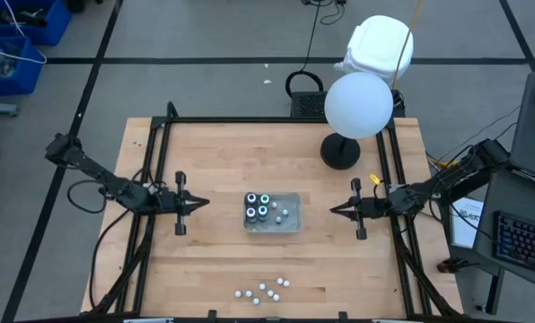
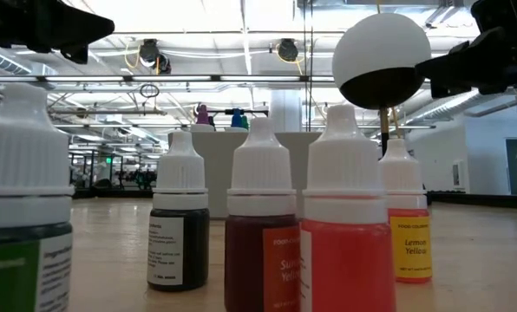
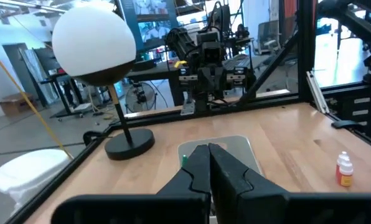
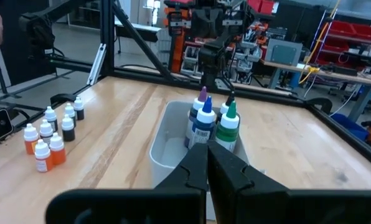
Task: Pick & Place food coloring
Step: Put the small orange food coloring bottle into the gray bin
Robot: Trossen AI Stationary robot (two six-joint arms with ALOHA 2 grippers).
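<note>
In the tray (image 1: 293, 223) mid-table (image 1: 223, 269), seven bottles (image 1: 258, 209); flanking it, left end effector (image 1: 203, 203) and right end effector (image 1: 334, 210), both clenched, empty.

left gripper (image 1: 198, 202): fingers closed, facing centre | right gripper (image 1: 337, 209): fingers closed, facing centre

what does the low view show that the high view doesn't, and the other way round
Only the low view shows the bottle labels, such as the yellow bottle marked Lemon Yellow.

Only the high view shows the layout: the clear tray at mid table with seven bottles in it, the left gripper and right gripper shut on either side of it, and loose bottles near the front edge.

Both show the globe lamp.
</note>
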